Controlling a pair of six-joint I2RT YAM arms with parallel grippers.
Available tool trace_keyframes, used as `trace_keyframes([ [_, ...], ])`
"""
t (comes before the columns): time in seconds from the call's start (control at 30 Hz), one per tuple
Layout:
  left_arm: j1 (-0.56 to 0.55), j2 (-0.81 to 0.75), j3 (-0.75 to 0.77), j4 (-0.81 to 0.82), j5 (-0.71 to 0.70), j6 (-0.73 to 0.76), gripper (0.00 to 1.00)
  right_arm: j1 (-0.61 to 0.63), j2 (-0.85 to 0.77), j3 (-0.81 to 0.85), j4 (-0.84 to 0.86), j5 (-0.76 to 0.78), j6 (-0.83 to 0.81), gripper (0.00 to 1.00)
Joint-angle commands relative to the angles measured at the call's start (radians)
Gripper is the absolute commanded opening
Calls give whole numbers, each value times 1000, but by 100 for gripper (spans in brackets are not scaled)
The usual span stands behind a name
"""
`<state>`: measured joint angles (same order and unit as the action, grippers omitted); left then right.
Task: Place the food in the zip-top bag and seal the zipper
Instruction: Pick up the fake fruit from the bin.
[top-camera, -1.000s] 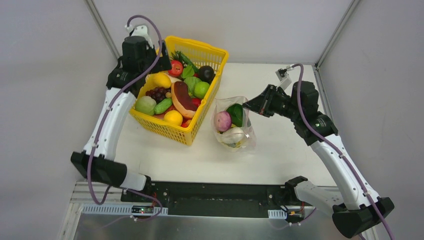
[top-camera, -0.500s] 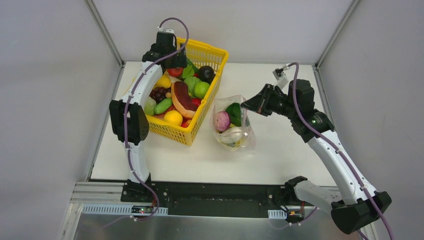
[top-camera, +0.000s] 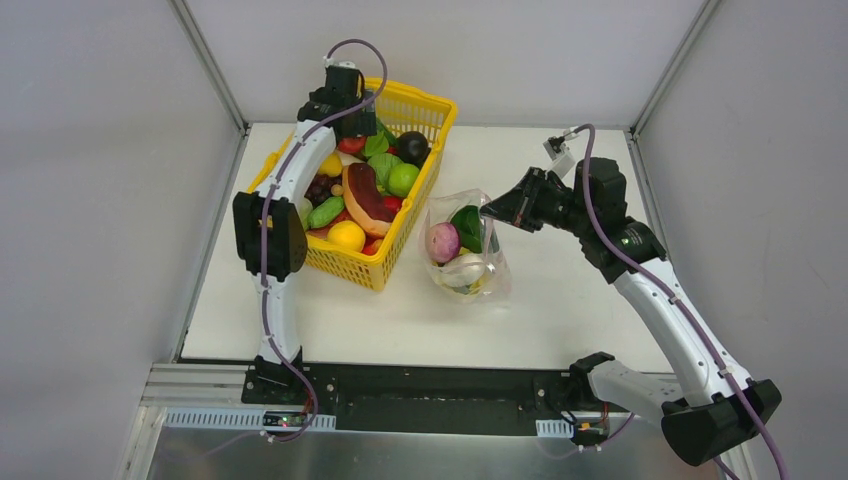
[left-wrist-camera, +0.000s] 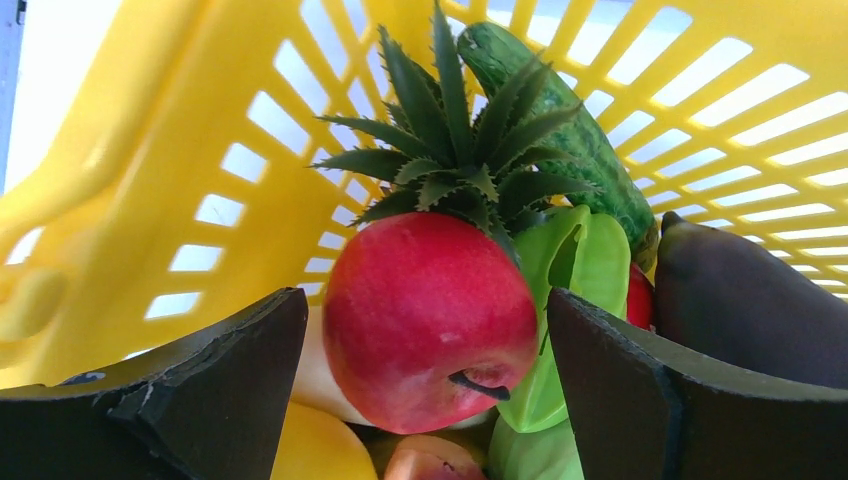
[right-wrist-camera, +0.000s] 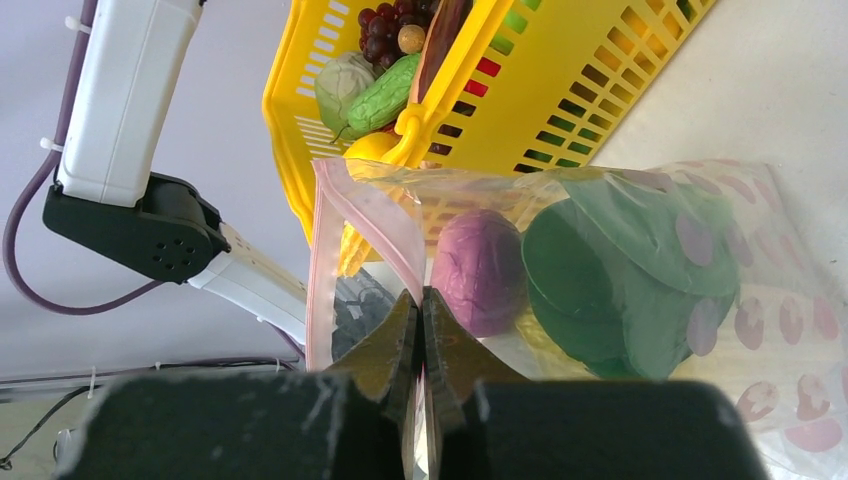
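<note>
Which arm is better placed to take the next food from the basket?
Left: left claw is open around the red apple in the yellow basket; right claw is shut on the zip-top bag.

One yellow basket (top-camera: 335, 258), one zip-top bag (top-camera: 497, 272), two robot arms (top-camera: 268, 222).

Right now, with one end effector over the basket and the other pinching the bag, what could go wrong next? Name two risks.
1. The open left end effector straddles the red apple, but a green leaf and a spiky crown crowd it. Closing may snag them or squeeze the smooth apple out.
2. The right end effector pinches only the thin rim of the zip-top bag. The film may slip and the mouth collapse.
</note>
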<state>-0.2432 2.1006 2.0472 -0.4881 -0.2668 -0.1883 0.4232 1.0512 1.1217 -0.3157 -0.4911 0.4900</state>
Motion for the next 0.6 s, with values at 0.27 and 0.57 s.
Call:
trace_keyframes([
  [0.27, -36, -73, -87, 68, -20, -26, 57, -3, -35, 22, 57, -22, 12, 4],
  [0.57, -40, -104, -97, 8, 11, -18, 31, -1, -42, 13, 62, -27, 15, 4],
])
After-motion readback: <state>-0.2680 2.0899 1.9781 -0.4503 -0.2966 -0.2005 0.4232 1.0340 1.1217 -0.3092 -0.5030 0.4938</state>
